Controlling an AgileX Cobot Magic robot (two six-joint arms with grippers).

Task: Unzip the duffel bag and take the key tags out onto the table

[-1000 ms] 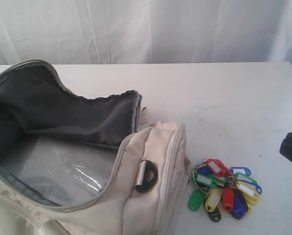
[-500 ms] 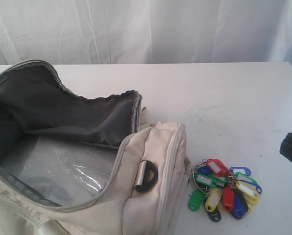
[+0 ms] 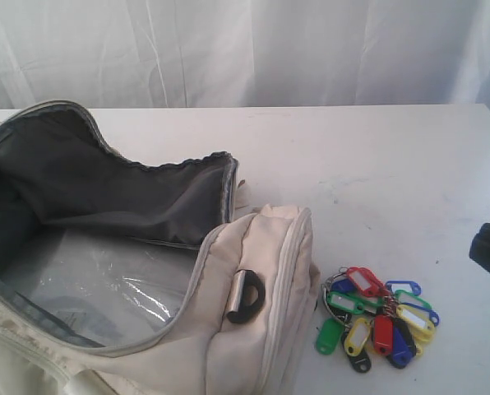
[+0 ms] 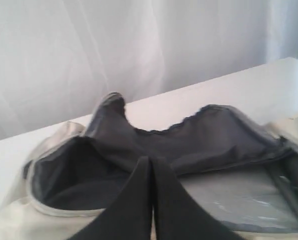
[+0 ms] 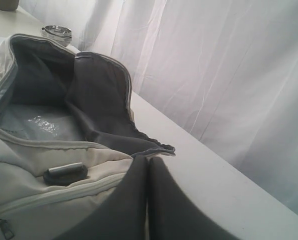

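Pictured at the near left corner of the table (image 3: 376, 164): the duffel bag (image 3: 228, 354), unzipped and slumped wide, dark grey lining (image 3: 105, 181) turned up toward the far edge, clear plastic sheet (image 3: 89, 288) on show inside, black D-ring (image 3: 247, 296) flopped over the cream end panel. Mouth gaping, in all likelihood, to give room for reaching in.

Just beside the bag's end, along the near edge and right of the table's middle: the key tags (image 3: 376, 321), a bunch in red, green, blue, yellow and black on metal rings, close against the fabric (touching or not, hard to say from this angle). Out of the bag, flat on the bare tabletop, gripped by nothing; set outside the bag, by the look of it, to count as delivered.

Left gripper (image 4: 150, 160) facing the open mouth, jaws pressed together, nothing between them. Right gripper (image 5: 148, 160) off toward the table's right edge, pointed at the bag's end panel, jaws likewise closed tight and empty. Both held off the work, apparently with nothing left to grasp. Judged from the lie of things: zip undone, tags on the table, task as good as finished.
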